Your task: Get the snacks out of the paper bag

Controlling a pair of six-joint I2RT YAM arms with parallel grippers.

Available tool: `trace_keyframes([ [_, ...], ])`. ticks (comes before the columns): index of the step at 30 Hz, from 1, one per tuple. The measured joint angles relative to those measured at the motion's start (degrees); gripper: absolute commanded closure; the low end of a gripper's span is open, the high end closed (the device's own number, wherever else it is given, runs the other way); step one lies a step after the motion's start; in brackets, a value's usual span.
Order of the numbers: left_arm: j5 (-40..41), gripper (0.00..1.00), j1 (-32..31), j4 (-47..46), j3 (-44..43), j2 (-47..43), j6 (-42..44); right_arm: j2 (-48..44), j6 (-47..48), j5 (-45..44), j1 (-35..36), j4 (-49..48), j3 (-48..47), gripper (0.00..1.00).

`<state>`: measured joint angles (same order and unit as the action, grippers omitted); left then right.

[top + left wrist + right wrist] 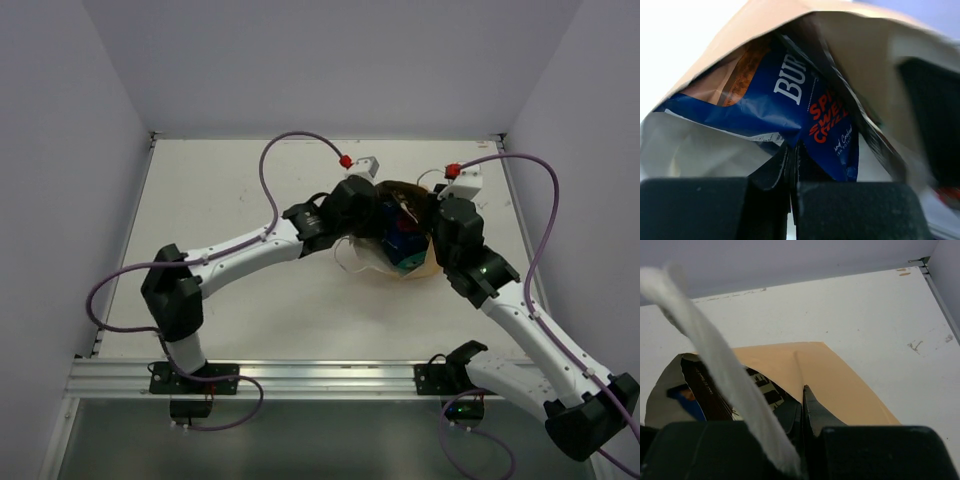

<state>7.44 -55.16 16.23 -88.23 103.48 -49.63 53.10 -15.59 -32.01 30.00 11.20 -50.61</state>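
The left pincer (790, 149) is pressed together on the lower edge of a blue packet (785, 105), which lies just ahead of it inside the paper bag (870, 60). The right pincer (802, 397) pinches the bag's tan wall. A white string handle (721, 365) crosses to its left.

1. My left arm (240, 245) rises from its base at the near edge, bends at the elbow and stretches forward and to the right, well above the table.
2. My right arm (530, 320) starts at the near right corner and reaches forward and to the left, with its claw pointing nearly level.
3. The two wrists sit close together near the middle of the table, facing each other.
4. My left claw (791, 150) has its fingers pressed together, pinching the lower edge of the blue packet (790, 107).
5. My right claw (803, 392) is also closed, with the wall of the paper bag (840, 390) between its fingers.
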Motion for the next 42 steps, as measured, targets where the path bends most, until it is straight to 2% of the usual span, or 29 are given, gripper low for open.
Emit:
trace_keyframes([
  [8,-2.1,1.00,4.0,10.0,-4.7,-17.9,7.3,0.9,0.3,-4.8,-1.9,0.5,-0.2,1.00],
  [10,-3.2,1.00,7.4,11.5,-5.0,-22.9,8.7,1.5,0.6,-5.9,-2.4,1.3,-0.6,1.00],
  [13,-2.8,1.00,15.7,13.2,-5.0,-30.4,11.4,2.3,1.1,-7.4,-3.2,2.1,-1.2,1.00],
  [18,-3.1,1.00,28.6,11.5,-1.4,-34.9,15.8,2.8,1.5,-7.4,-4.0,3.0,-1.9,1.00],
  [22,-7.2,1.00,38.3,5.4,5.6,-30.1,17.9,3.5,1.7,-5.8,-4.0,4.1,-3.1,1.00],
  [31,-11.0,1.00,51.5,-12.4,16.9,-5.7,19.3,3.5,3.3,-0.3,-4.1,4.2,-3.5,1.00],
  [34,-12.5,0.66,53.9,-16.6,20.2,-2.9,19.5,3.5,3.6,0.5,-4.1,4.2,-3.5,1.00],
  [35,-13.7,0.41,54.1,-17.8,21.7,-3.0,19.3,3.4,3.8,0.7,-4.1,4.2,-3.5,1.00],
  [38,-16.5,0.00,53.7,-19.7,27.7,-6.5,19.1,3.2,4.6,1.6,-4.1,4.2,-3.5,1.00],
  [42,-17.3,0.00,50.6,-13.0,32.7,-18.9,18.3,3.0,5.9,2.2,-4.1,4.2,-3.5,1.00],
])
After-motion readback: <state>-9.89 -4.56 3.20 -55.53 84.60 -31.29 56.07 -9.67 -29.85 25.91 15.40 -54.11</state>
